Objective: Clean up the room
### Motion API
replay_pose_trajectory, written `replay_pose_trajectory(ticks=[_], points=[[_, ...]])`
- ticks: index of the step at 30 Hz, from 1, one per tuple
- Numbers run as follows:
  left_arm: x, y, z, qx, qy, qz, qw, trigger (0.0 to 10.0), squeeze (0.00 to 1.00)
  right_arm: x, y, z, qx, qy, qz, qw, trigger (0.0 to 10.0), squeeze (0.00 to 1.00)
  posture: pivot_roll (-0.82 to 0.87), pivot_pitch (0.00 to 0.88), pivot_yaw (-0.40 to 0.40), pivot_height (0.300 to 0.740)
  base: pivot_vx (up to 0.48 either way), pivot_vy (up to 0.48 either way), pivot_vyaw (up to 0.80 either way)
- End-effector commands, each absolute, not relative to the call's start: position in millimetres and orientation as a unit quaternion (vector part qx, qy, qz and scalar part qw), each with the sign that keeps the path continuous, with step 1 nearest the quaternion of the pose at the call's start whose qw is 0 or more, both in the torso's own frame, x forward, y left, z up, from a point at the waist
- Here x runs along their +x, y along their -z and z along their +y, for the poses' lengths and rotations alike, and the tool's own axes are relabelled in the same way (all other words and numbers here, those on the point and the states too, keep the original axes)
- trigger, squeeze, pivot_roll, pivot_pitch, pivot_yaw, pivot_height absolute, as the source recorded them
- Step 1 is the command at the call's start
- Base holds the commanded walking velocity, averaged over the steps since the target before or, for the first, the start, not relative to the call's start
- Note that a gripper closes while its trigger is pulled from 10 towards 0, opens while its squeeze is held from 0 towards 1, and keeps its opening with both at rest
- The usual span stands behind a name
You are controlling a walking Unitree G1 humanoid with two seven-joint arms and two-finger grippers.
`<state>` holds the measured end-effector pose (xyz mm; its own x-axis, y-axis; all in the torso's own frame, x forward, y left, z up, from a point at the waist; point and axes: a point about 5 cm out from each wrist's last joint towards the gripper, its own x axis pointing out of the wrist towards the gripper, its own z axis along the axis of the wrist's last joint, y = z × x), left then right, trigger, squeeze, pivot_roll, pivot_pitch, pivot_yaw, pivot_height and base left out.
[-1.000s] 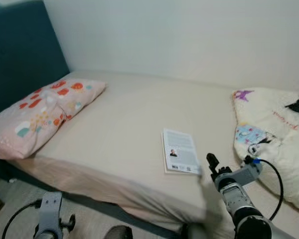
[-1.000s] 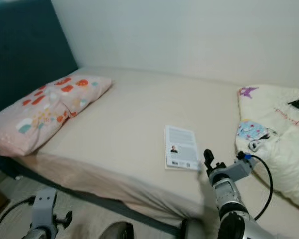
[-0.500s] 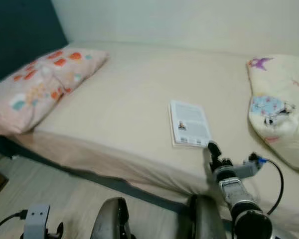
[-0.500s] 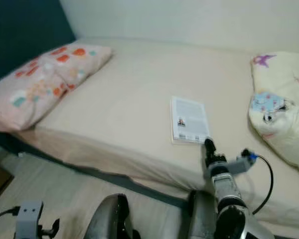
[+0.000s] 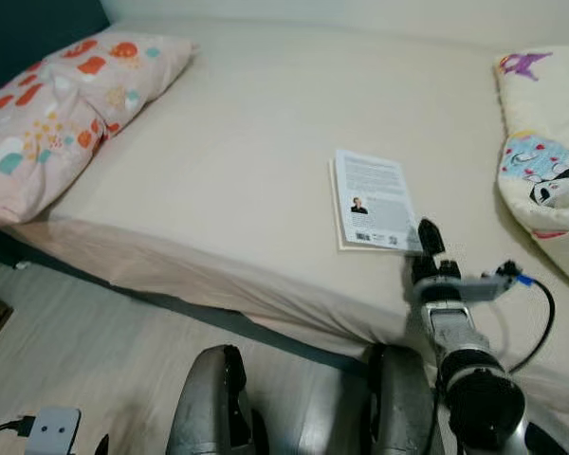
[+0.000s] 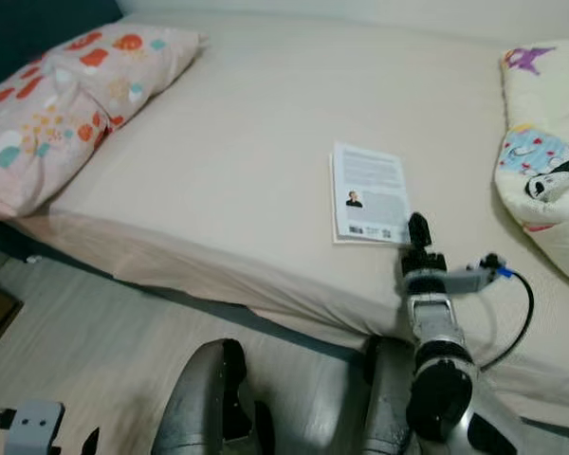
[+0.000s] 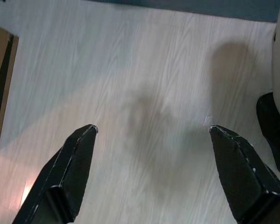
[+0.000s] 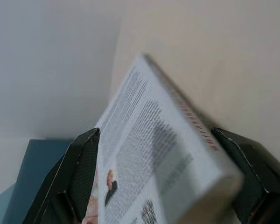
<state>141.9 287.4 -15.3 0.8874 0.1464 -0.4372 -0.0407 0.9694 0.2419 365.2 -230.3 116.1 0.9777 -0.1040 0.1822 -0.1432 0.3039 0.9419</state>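
Lying flat on the bed (image 5: 228,180) is one book (image 5: 373,199), back cover up, near the bed's front edge and well apart from everything else on the sheet. The right gripper (image 5: 427,237) reaches over that edge to the book's near right corner. In the right wrist view its two black fingers (image 8: 81,163) stand spread wide, one on each side of the book (image 8: 149,158), which sits between them without either finger visibly pressing on it. Nothing is grasped.

One pink pillow (image 5: 52,109) with red and orange patterns rests at the left end of the bed, against a dark teal headboard (image 5: 33,24). One cream blanket (image 5: 548,142) with cartoon prints is bunched at the right end, just beside the right arm's path but not touching the book.

The left gripper (image 7: 151,172) hangs low over the pale wooden floor (image 7: 144,74), its two fingers held wide apart and empty. One brown cardboard box (image 7: 1,88) sits on the floor near it. The robot's two rounded grey knees (image 5: 213,398) press close to the bed's side.
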Motion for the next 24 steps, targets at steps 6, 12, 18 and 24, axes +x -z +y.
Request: replay_pose_trajectory(ticks=[6, 12, 18, 24], points=[[136.6, 15.1, 282.9, 0.109, -0.045, 0.243, 0.963, 10.0, 0.00, 374.1, -115.2, -198.7, 0.604, -0.038, -0.046, 0.795, 10.0, 0.00, 0.29, 0.432, 0.091, 0.541, 0.000, 0.000, 0.00], [144.0, 13.7, 276.9, 0.104, -0.041, 0.240, 0.964, 10.0, 0.00, 372.9, -107.7, -195.8, 0.581, -0.015, -0.013, 0.814, 0.0, 0.00, 0.27, 0.397, 0.083, 0.541, 0.000, 0.000, 0.00], [154.1, 15.0, 276.3, 0.101, -0.046, 0.240, 0.964, 10.0, 0.00, 366.4, -98.4, -203.5, 0.578, 0.000, -0.012, 0.816, 0.0, 0.00, 0.25, 0.364, 0.076, 0.541, 0.000, 0.000, 0.00], [170.5, 18.0, 272.3, 0.094, -0.052, 0.239, 0.965, 10.0, 0.00, 364.1, -100.8, -217.3, 0.567, 0.005, -0.031, 0.823, 0.0, 0.00, 0.21, 0.293, 0.057, 0.541, 0.000, 0.000, 0.00]])
